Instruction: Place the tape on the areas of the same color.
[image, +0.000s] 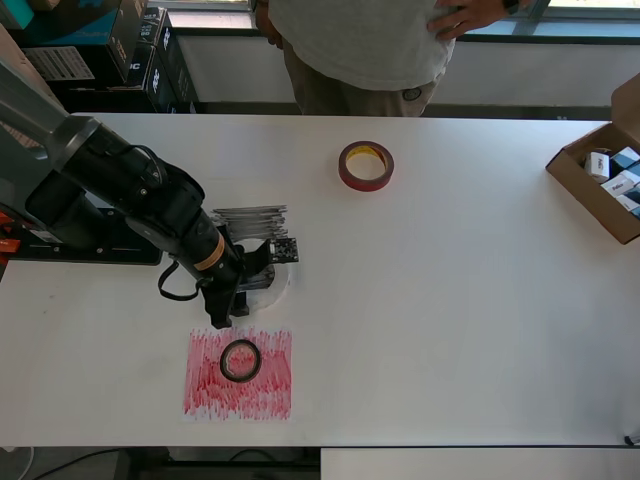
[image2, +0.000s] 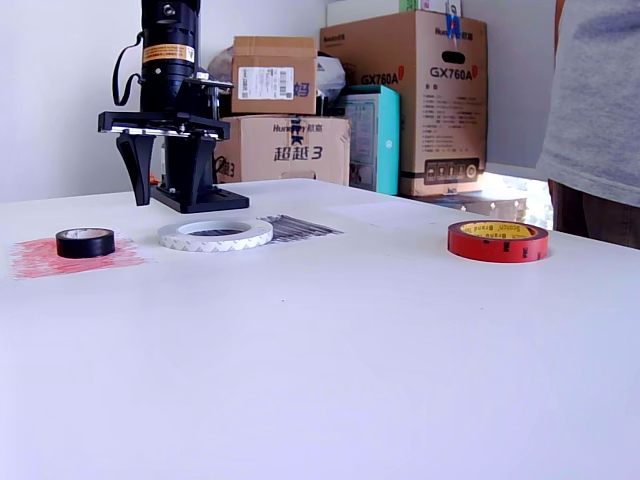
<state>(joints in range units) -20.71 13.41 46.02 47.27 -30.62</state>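
Gripper (image2: 168, 165) open, empty, hovering over white ring (image2: 215, 234). Black ring (image: 241, 360) on red patch (image: 203, 398) — wrong colour. Red ring (image: 366, 165) apart, bare table. Next grasp: straddle rim, descend square — close gently.

Three tape rolls: one black roll (image: 240, 360), one white roll (image2: 215, 235), one red roll (image: 365, 165), two scribbled patches: red patch (image: 270, 395), black patch (image2: 300, 228)

A person in a gray shirt (image: 365, 40) stands behind the white table (image: 480, 300). An open cardboard box (image: 600, 180) holds small boxes. Big cardboard boxes (image2: 410, 95) are stacked by the wall.
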